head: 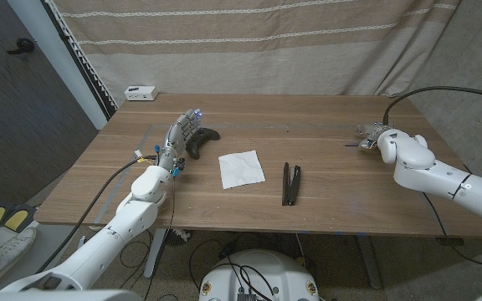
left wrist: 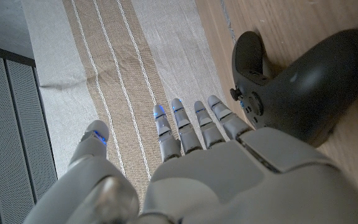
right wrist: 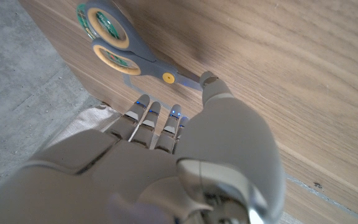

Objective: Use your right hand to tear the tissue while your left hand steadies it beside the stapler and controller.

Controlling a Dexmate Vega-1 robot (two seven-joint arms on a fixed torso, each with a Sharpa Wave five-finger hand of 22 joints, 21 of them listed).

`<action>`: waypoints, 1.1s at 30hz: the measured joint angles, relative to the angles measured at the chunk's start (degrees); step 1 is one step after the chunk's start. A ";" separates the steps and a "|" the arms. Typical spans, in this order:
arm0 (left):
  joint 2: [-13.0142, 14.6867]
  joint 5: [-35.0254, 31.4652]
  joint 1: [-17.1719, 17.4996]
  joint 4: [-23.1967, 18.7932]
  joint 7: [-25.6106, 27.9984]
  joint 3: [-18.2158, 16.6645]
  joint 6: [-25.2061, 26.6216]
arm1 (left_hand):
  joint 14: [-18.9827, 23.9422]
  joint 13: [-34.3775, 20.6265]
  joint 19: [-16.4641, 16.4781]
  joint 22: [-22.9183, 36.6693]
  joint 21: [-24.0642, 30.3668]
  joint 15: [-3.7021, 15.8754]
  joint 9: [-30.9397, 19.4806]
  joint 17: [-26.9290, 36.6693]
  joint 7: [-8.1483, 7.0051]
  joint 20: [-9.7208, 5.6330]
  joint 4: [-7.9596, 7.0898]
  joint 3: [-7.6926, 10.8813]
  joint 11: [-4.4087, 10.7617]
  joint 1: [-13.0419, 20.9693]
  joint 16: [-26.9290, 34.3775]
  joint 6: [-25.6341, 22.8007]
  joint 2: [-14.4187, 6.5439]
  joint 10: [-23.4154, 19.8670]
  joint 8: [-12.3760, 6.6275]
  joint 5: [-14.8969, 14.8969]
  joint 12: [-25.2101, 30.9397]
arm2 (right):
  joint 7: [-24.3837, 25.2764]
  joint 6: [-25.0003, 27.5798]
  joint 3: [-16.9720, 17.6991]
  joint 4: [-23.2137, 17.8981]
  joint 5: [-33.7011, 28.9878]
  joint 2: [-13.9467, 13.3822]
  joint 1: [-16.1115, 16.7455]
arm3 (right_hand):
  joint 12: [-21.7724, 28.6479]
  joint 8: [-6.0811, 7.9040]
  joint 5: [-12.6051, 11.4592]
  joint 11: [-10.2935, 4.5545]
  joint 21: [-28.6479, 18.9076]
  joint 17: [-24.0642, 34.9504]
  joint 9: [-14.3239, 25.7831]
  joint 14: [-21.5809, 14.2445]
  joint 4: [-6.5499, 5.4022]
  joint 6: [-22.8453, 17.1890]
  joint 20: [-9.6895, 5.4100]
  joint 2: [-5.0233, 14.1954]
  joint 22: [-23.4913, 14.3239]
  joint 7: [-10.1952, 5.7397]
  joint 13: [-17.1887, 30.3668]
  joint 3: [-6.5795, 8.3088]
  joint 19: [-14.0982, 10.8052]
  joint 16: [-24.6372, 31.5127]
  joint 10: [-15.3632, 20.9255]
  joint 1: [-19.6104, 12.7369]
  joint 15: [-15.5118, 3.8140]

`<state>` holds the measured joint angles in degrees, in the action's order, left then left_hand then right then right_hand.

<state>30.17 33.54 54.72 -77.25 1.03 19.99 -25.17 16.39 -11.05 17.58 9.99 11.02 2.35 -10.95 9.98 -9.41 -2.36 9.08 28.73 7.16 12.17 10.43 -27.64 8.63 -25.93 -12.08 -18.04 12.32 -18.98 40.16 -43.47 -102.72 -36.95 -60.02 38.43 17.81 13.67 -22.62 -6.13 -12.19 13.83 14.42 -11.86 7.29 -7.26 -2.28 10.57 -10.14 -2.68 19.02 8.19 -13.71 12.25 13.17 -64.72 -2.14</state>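
Observation:
A white tissue [head: 241, 169] lies flat near the middle of the table. Left of it sits the black controller [head: 201, 142] [left wrist: 303, 87], and to its right lies the black stapler [head: 291, 182]. My left hand [head: 176, 140] [left wrist: 216, 168] stands just left of the controller with fingers straight and apart, holding nothing and clear of the tissue. My right hand [head: 385, 142] [right wrist: 185, 155] hovers far to the right of the stapler, fingers stretched out and empty.
Grey scissors [head: 362, 131] [right wrist: 114, 40] with yellow-lined handles lie just beyond my right hand's fingertips. A small white box [head: 141, 93] sits at the table's back left corner. A striped curtain [head: 266, 42] hangs behind the table.

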 measured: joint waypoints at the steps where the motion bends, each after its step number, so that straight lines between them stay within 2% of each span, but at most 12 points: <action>1: -0.02 0.00 0.00 0.00 0.00 0.00 0.00 | 0.00 0.00 0.00 0.00 0.00 0.00 0.00 0.00 0.00 0.00 0.00 0.00 0.00 0.00 0.00 0.00 0.00 0.00 0.00 0.27 0.00 | -0.20 -0.04 -0.12 0.18 -0.27 0.09 -0.12 | 0.22 0.00 0.31 0.00 0.00 0.00 0.10 0.00 0.04 0.00 -0.09 0.00 0.02 0.00 0.01 0.28 0.14 0.00 0.00 0.00 0.00; 5: -0.11 0.04 -0.03 0.24 -0.01 0.00 0.00 | 0.00 0.00 0.00 0.00 0.00 0.00 0.00 0.00 0.00 0.00 0.00 0.00 0.00 0.00 0.00 0.00 0.00 0.00 0.00 0.27 0.00 | -1.05 -0.12 -0.55 0.67 -1.50 0.35 -0.54 | 0.22 0.06 0.99 0.00 0.27 0.14 0.11 0.00 0.08 0.00 0.03 0.15 0.02 0.00 0.28 0.98 0.41 0.00 0.00 -0.60 0.00; 10: -0.26 0.07 -0.14 0.53 -0.14 0.00 0.00 | 0.00 0.00 0.00 0.00 0.00 0.00 0.00 0.00 0.00 0.00 0.00 0.00 0.00 0.00 0.00 0.00 0.00 0.00 0.00 0.27 0.00 | -2.16 -0.13 -0.96 1.04 -3.07 0.63 -0.97 | 0.67 1.17 2.50 0.30 0.33 0.17 0.62 0.00 -0.06 -0.65 0.03 -0.09 0.02 -0.59 0.80 2.41 0.41 0.00 0.31 -0.84 0.00; 19: -0.43 0.35 -0.33 1.08 -0.58 0.00 -0.23 | 0.00 0.00 0.00 0.00 0.00 0.00 0.00 0.00 0.00 0.00 -0.10 -0.10 -0.21 0.00 0.00 0.01 0.00 -0.21 0.00 0.27 0.00 | -4.35 -0.39 -1.94 2.47 -5.77 1.57 -2.19 | 1.28 2.04 3.90 0.62 0.54 0.16 1.58 -0.22 -0.34 -2.07 -0.28 -0.08 0.01 -0.40 1.60 3.50 0.73 0.00 0.63 -0.83 -0.22; 27: -0.51 0.43 -0.35 1.30 -0.67 0.00 -0.55 | 0.00 0.00 0.00 0.00 0.00 0.00 0.00 0.00 0.00 0.00 -0.24 -0.24 -0.20 0.01 0.00 0.01 -0.01 -0.21 0.00 0.27 0.00 | -6.11 -0.91 -2.61 3.67 -7.64 2.26 -3.01 | 1.50 2.79 4.84 -0.23 0.53 0.34 2.23 -0.84 -0.46 -2.69 0.03 -0.08 0.01 -0.40 2.13 4.53 1.03 0.27 1.05 -0.82 -0.21; 33: -0.58 0.45 -0.14 1.31 -0.59 0.00 -0.69 | 0.00 0.00 0.00 0.00 0.00 0.00 0.00 0.00 0.00 0.00 -0.24 -0.24 -0.20 0.30 0.00 0.01 -0.30 -0.21 0.00 0.27 0.00 | -7.09 -1.21 -2.76 4.29 -8.92 2.48 -3.21 | 1.71 2.89 5.07 -0.23 0.53 0.44 2.62 -0.84 -0.38 -2.99 0.03 -0.08 0.00 -0.71 2.40 4.95 1.03 0.27 1.05 -0.82 -0.21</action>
<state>29.59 33.99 54.58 -75.94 0.44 19.99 -25.86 16.39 -11.05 17.58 9.99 11.02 2.35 -10.95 9.98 -9.42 -2.36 8.84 28.50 6.95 12.47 10.43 -27.63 8.33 -26.14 -12.08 -17.77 12.32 -26.07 38.95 -46.22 -98.43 -45.87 -57.54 35.23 19.52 16.55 -17.55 -6.36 -11.66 14.27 17.04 -12.70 6.91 -10.25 -2.25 10.49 -10.13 -3.39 21.42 13.14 -12.68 12.52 14.22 -65.55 -2.35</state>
